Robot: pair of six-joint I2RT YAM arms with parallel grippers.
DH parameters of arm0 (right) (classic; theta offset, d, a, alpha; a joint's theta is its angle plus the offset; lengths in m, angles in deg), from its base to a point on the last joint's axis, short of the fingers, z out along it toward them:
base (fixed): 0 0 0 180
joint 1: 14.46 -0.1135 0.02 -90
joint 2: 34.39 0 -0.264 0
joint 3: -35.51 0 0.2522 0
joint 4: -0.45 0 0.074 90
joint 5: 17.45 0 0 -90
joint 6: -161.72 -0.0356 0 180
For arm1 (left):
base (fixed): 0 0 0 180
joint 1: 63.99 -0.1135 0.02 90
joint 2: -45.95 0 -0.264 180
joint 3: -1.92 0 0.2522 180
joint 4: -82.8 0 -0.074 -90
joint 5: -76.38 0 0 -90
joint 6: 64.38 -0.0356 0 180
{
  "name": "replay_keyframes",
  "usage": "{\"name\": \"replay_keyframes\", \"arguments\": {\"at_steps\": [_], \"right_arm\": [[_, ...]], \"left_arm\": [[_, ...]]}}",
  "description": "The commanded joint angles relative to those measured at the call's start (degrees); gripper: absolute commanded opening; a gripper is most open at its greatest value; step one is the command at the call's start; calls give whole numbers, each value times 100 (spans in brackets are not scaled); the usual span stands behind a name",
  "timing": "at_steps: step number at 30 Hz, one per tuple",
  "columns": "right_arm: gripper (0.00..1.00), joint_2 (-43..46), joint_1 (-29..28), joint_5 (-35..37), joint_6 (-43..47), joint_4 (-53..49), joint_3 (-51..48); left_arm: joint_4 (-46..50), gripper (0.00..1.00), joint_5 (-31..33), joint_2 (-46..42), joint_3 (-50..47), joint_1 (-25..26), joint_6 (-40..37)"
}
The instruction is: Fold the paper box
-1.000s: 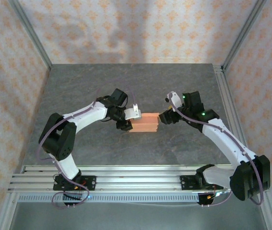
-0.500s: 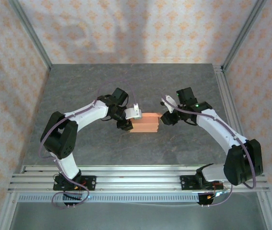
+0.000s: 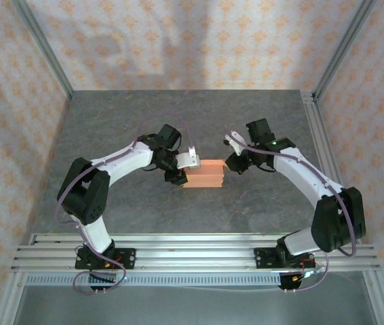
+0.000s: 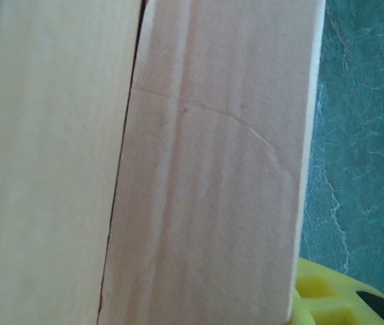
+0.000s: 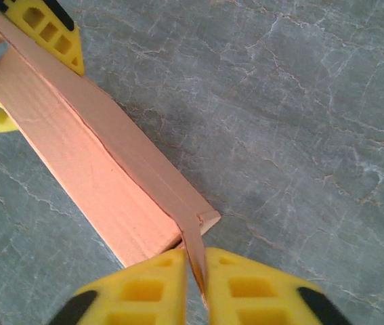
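The box (image 3: 204, 174) lies mid-table (image 3: 144, 122) with its long axis running left to right between the arms, so each gripper meets one short end. The right gripper (image 5: 195, 288) is at the right end, its yellow pads pinched together on a thin end flap (image 5: 193, 252) that stands on edge at the box's near corner. From there the body stretches straight away toward the other arm. At that far end the left gripper (image 5: 17, 68) straddles the box, one finger on each side. It looks clenched on the box, though its own camera sits too close to the card to be sure. The next move likely turns on that flap: it belongs to the right arm's end, and it would have to swing inward along the long axis, toward the left gripper, which serves as the anchor.
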Motion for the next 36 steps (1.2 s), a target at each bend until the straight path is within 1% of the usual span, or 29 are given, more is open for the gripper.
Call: {"name": "replay_keyframes", "arguments": {"at_steps": [1, 2, 7, 10, 13, 18, 20, 22, 25, 28, 32, 36], "right_arm": [[4, -68, -47, -130, 97, -155, 230], [0, -76, -52, -124, 97, -170, 243], [0, 30, -109, 18, -116, -67, 155], [0, 127, -209, 328, -715, 269, 39], [0, 301, -310, 600, -1330, 628, -183], [0, 712, -414, 1408, -2253, 1156, -610], [0, 831, -462, 1540, -2645, 1334, -725], [0, 891, -571, 1611, -2791, 1368, -766], [0, 862, -679, 2042, -3255, 1331, -736], [0, 881, -746, 2226, -3589, 1467, -863], [0, 914, -748, 2559, -3894, 1440, -975], [0, 947, -775, 2750, -4122, 1470, -1117]], "left_arm": [[361, 34, 52, 118, 119, 3, -67], [353, 34, 58, 118, 113, 6, -46], [326, 34, 93, 117, 104, 11, 60], [168, 34, 241, 99, 100, 53, 302], [-61, 34, 232, 24, 78, 82, 578], [-509, 34, 143, -103, -67, 131, 938], [-485, 35, 153, -87, -37, 174, 954], [-457, 35, 176, -36, -6, 220, 942], [-400, 35, 247, 93, 94, 279, 977], [-340, 35, 352, 224, 216, 326, 1054], [-91, 35, 350, 436, 459, 339, 1072], [-225, 35, 369, 481, 404, 358, 1079]]}}
